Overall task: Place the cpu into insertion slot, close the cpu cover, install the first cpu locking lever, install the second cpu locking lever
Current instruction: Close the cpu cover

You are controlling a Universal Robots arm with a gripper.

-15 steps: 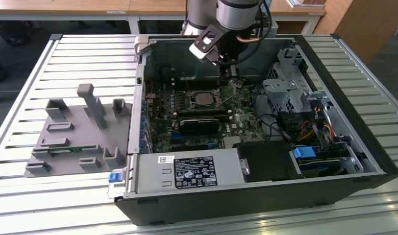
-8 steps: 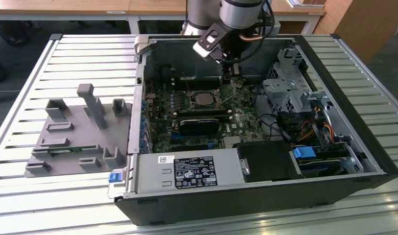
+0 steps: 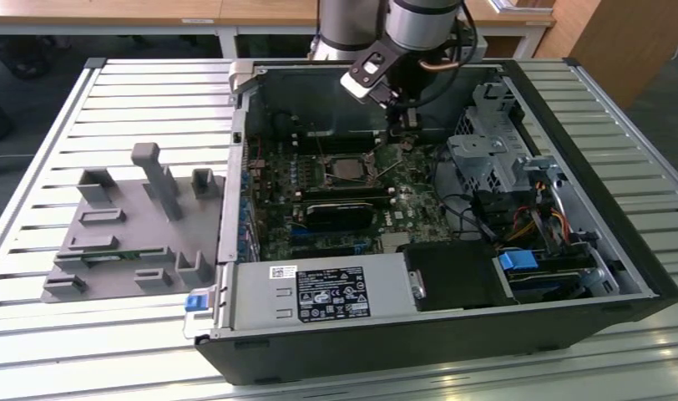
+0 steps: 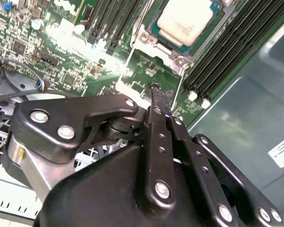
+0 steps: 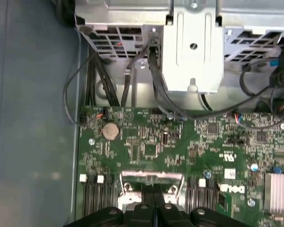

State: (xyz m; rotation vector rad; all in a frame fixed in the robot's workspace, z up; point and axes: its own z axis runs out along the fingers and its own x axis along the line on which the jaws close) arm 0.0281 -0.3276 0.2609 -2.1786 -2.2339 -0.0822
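Gripper: black linkage fingers are pressing together with no gap showing. The tips are hanging just above the green board beside a corner of the socket frame. Nothing is being pinched.
Cpu: its silver-grey top is lying flat and face up inside the socket.
Insertion slot: it is sitting mid-board, between banks of long black memory slots.
Cpu cover: the silvery frame is swung open, away from the chip, leaving the metal top uncovered.
Locking lever: a thin bright rod is running along one side of the frame. Whether it is latched cannot be told.
Arm: it is reaching down into the open computer case, near the far wall.
Grey fixture: it is resting on the slatted table at the exterior view's left.
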